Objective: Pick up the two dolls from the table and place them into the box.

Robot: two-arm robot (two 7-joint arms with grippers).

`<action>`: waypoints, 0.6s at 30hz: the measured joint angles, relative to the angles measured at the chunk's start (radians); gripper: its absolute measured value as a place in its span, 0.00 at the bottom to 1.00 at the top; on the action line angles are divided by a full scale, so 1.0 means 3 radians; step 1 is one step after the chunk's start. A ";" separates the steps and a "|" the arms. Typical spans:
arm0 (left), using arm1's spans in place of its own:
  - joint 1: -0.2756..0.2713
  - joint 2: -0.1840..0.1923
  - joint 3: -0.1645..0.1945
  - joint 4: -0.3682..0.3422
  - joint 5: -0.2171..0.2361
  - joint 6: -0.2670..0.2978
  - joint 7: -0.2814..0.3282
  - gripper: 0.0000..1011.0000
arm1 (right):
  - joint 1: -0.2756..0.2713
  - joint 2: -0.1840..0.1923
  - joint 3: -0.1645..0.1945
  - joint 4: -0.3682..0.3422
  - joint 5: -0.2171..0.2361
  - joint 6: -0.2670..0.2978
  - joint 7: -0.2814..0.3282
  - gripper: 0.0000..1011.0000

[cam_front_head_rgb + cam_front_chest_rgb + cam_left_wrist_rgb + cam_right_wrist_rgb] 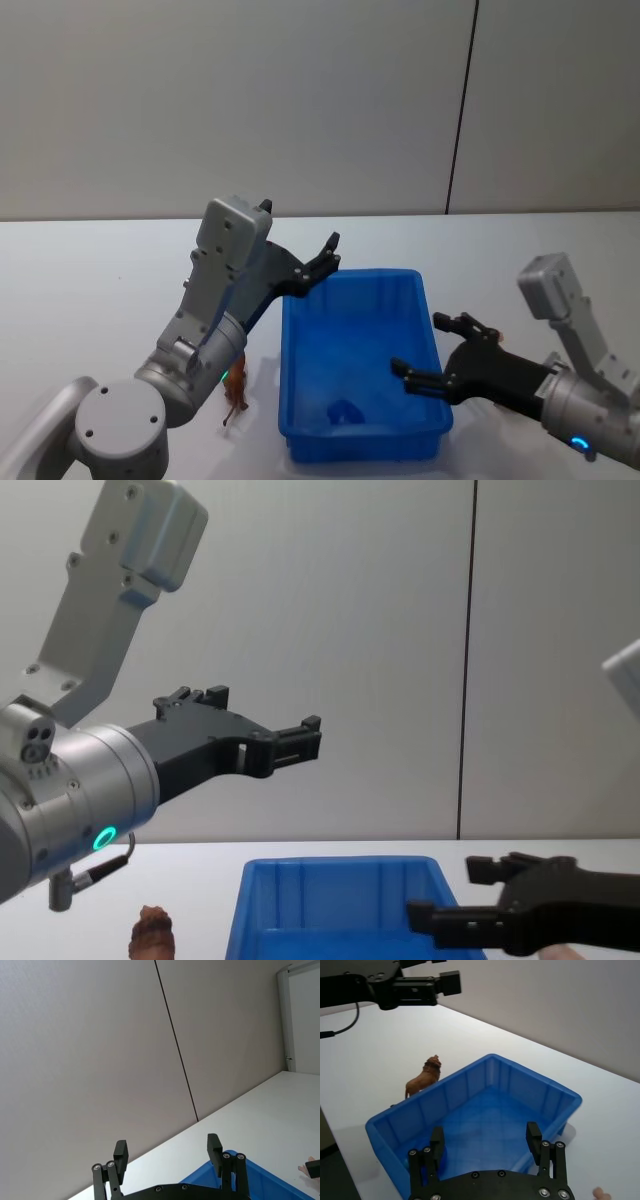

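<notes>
Our left gripper point(328, 255) hung spread over the far-left corner of the bright blue plastic box point(355, 285), right gripper point(420, 343) spread near-right; the reddish-brown lion doll point(235, 385) stood left on the white table point(100, 270). We judged pinching its torso safest

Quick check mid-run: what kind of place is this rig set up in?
Probably a robotics test room: plain white table, bare grey panelled wall behind, and a blue box with a reddish-brown doll beside it.
</notes>
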 joint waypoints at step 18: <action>0.0000 0.0000 0.0000 0.0000 0.0000 0.0000 0.0000 0.99 | -0.0289 0.0276 0.0179 -0.0126 0.0271 0.0089 -0.0497 0.99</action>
